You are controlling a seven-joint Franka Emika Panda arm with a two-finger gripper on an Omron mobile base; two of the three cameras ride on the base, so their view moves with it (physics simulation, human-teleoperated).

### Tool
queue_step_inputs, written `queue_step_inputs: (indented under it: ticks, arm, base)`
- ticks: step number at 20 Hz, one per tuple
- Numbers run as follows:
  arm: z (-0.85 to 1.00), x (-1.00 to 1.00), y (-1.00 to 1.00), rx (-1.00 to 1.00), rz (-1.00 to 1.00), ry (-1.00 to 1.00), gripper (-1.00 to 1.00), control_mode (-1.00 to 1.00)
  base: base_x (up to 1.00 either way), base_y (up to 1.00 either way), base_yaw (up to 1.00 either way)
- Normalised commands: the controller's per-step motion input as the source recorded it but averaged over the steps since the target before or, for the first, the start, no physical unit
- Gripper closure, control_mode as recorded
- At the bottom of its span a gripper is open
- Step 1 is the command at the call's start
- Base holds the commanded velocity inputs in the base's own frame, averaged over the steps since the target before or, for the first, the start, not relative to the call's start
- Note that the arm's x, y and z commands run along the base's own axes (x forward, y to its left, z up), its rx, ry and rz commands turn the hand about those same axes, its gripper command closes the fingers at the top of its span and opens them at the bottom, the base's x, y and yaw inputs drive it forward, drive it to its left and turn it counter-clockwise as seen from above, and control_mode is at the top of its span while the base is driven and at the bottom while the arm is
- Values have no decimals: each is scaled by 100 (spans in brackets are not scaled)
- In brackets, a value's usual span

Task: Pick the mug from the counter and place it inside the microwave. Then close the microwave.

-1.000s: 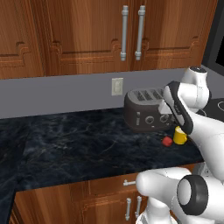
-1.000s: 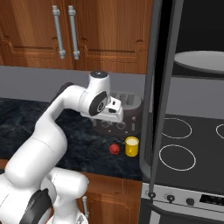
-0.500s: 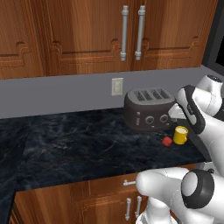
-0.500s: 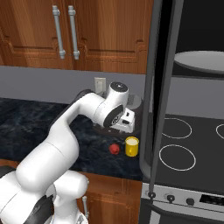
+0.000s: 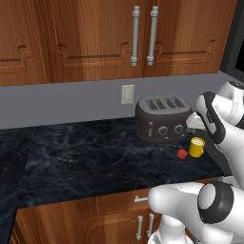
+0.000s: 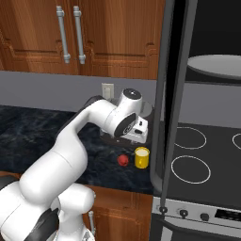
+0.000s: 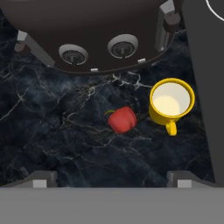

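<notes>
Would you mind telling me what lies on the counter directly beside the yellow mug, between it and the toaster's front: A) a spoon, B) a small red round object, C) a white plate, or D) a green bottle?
B: in the hand view a small red round object sits on the counter just beside the mug, in front of the toaster, apart from both.

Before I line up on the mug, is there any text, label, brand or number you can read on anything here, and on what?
None can be read. The toaster has two dials with no legible markings. The mug, the small red object and the wall outlet carry no print. The knobs on the stove front are too small to tell.
</notes>
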Motion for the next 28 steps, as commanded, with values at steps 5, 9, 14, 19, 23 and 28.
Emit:
queue_step_inputs:
  ticks: [5, 9, 14, 19, 23, 28]
  arm:
    - [0, 0, 0, 0, 0, 0, -100, -100]
    - [0, 0, 0, 0, 0, 0, -100, -100]
    - [0, 0, -2, 0, 1, 0, -100, -100]
    - [-12, 6, 0, -9, 3, 0, -100, -100]
    - [-30, 0, -3, -10, 9, 0, -100, -100]
    - [-22, 0, -29, -7, 11, 0, -100, -100]
  base:
    - [0, 0, 0]
    - [0, 0, 0]
    - [0, 0, 0]
    - [0, 0, 0]
    - [0, 0, 0]
    - [0, 0, 0]
